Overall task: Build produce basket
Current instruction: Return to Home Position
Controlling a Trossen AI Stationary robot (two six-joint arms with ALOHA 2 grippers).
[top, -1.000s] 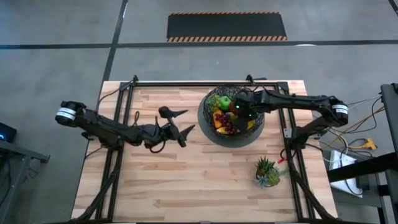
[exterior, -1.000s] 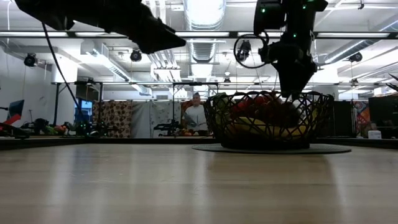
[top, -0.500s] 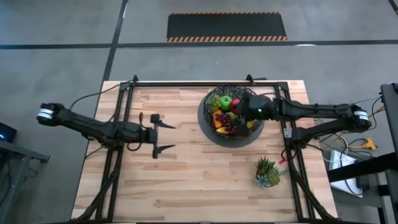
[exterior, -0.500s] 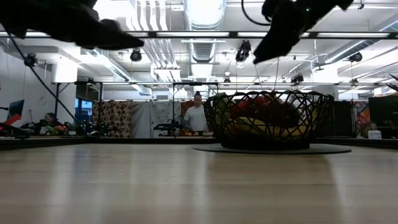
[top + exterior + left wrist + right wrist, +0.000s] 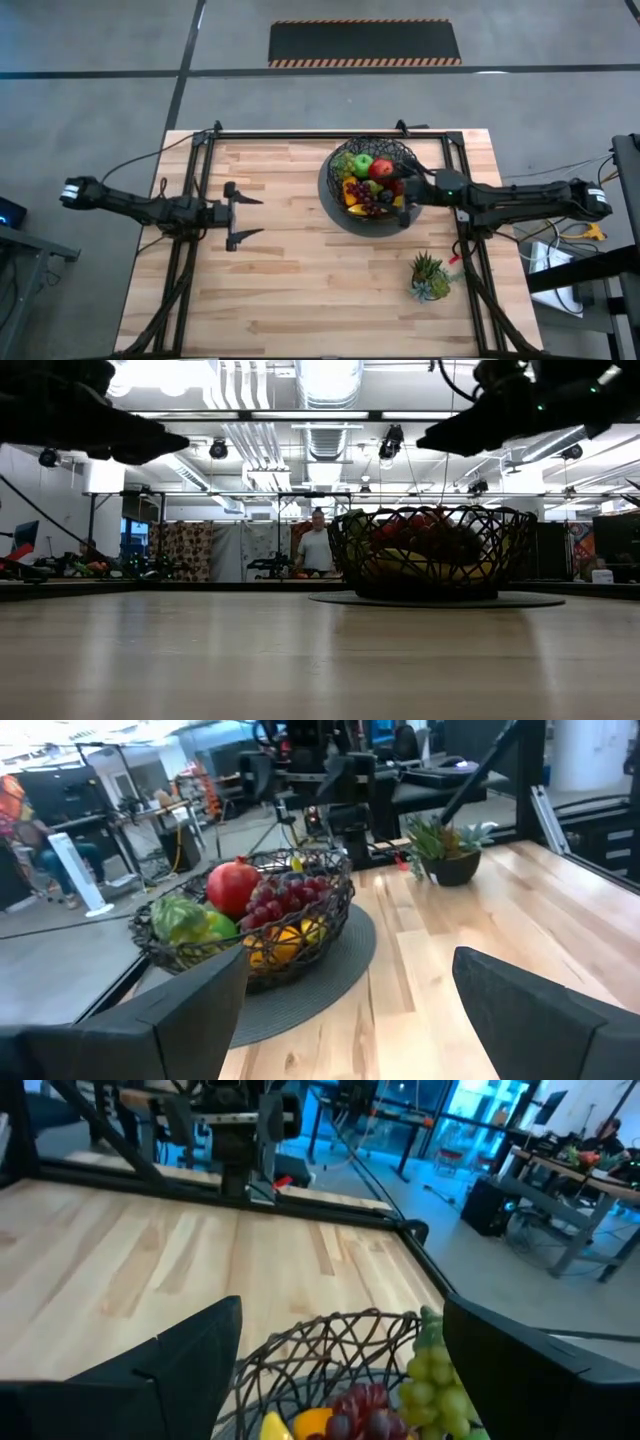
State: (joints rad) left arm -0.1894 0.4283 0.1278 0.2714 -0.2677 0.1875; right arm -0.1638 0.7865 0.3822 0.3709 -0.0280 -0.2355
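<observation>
Now black wire basket (image 5: 329,198) heaped w/ produce (image 5: 379,169); left gripper (image 5: 248,214), right gripper (image 5: 402,199) spread wide, empty.

Black wire basket (image 5: 401,150), red apple (image 5: 381,168), purple grapes (image 5: 367,203)

On the pale wood-plank counter (image 5: 300,290), on its right half: a round black wire basket (image 5: 326,172) seated on a dark grey disc base (image 5: 380,229), and, well apart, near the right edge, a small spiky potted plant (image 5: 430,277).
</observation>
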